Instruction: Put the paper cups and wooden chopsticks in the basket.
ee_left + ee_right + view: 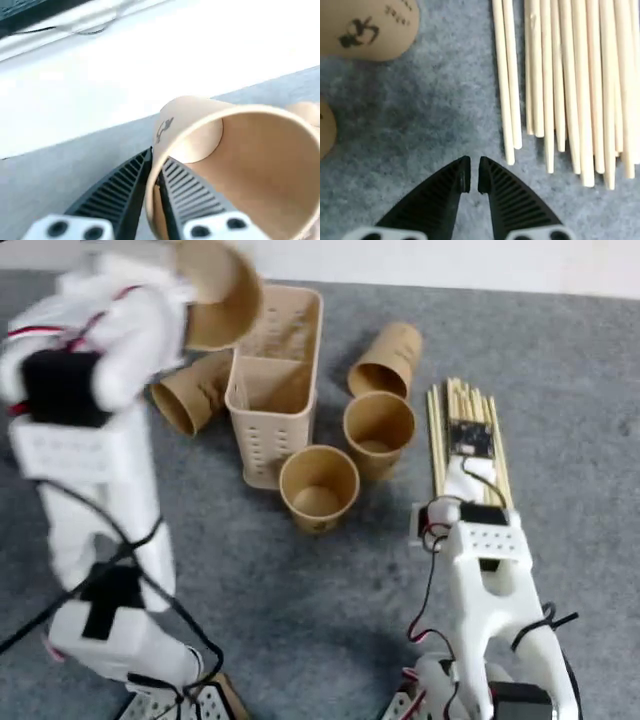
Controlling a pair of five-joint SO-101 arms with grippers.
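Your left gripper (156,167) is clamped on a paper cup (235,165), pinching the wall with 1 finger inside the rim and 1 outside. In the high view this held cup (218,295) is raised over the far left corner of the basket (275,390), with its mouth turned toward the camera. A small dark printed mark (164,129) sits on its outer wall near the rim, but you cannot read it.

Your right gripper (474,175) is almost closed, with only a thin slit between the tips, and it grips nothing. It hangs over the grey tabletop (435,115), just beside the near ends of the wooden chopsticks (570,90). A nearby cup (365,25) carries dark print that is cut off and unreadable.

On the tabletop, 1 tipped cup (190,390) lies against the basket's left side. Another tipped cup (387,358) lies to the basket's right. 2 upright cups (378,430) stand by the basket's near end.
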